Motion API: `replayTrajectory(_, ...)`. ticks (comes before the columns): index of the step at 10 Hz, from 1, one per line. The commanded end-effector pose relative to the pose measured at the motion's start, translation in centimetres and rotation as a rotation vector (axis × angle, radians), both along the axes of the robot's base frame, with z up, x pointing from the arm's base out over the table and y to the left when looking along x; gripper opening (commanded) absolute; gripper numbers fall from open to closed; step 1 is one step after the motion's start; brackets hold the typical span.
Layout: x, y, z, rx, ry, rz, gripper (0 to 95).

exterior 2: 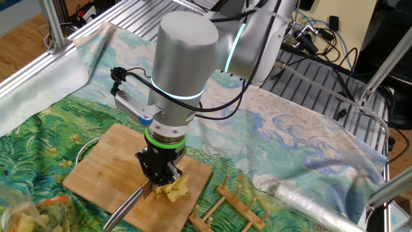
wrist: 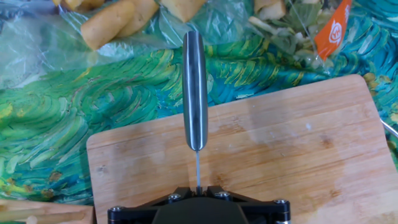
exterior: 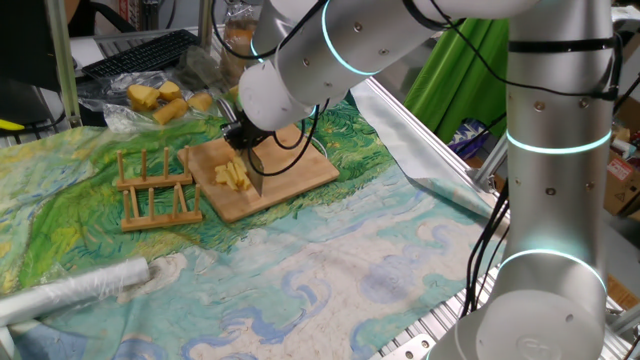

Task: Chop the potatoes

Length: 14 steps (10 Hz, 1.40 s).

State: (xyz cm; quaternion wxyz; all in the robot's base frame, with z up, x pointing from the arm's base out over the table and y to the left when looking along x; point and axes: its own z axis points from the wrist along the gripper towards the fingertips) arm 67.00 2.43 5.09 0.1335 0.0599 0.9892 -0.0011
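Silver arm (exterior: 545,180) fills the near side of one fixed view, its joints ringed in pale blue light, and bends down to the pincer (exterior 2: 159,175) over the board (wrist: 298,155). Under everything lies a cloth (exterior: 330,270) painted in green, blue and white swirls, reaching out on all sides of the pincer. Directly below the pincer sits the bamboo board, flat on the cloth. Just past the board's edge, to the pincer's side, stands a wooden rack (exterior: 155,190) with upright pegs. Farther off, beyond the board, a clear bag (exterior: 150,100) holds yellow chunks. A roll of clear film (exterior: 75,290) lies well apart, near the cloth's edge.

The pincer's fingers are pressed together on the top of a knife's blade, pinching it near the handle; the handle runs forward from the pincer, the blade edge down against the board.

The potatoes (exterior: 234,176), a small cluster of pale yellow sticks and slices, lie on the board right beside the blade, just under the pincer.
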Motion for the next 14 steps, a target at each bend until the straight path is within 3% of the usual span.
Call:
replayTrajectory(1,-0.3,-0.4,1.3,-0.003,0.018,0.006,0.0)
replayTrajectory(3,-0.6,-0.6,2.3,-0.007,0.032,0.008,0.0)
replayTrajectory(5,-0.5,-0.4,1.4,0.003,0.025,0.003,0.0)
replayTrajectory(6,-0.2,-0.1,-0.7,0.028,0.013,-0.001,0.0)
replayTrajectory(7,0.0,0.0,-3.1,0.039,-0.021,-0.001,0.0)
replayTrajectory(8,0.0,0.1,-4.2,0.03,-0.034,0.004,0.0)
replayTrajectory(9,0.1,0.1,-3.3,0.03,-0.014,-0.004,0.0)
replayTrajectory(11,0.6,-0.2,-1.4,0.011,0.0,0.007,0.0)
replayTrajectory(14,0.8,-0.3,-0.9,0.018,0.027,0.017,0.0)
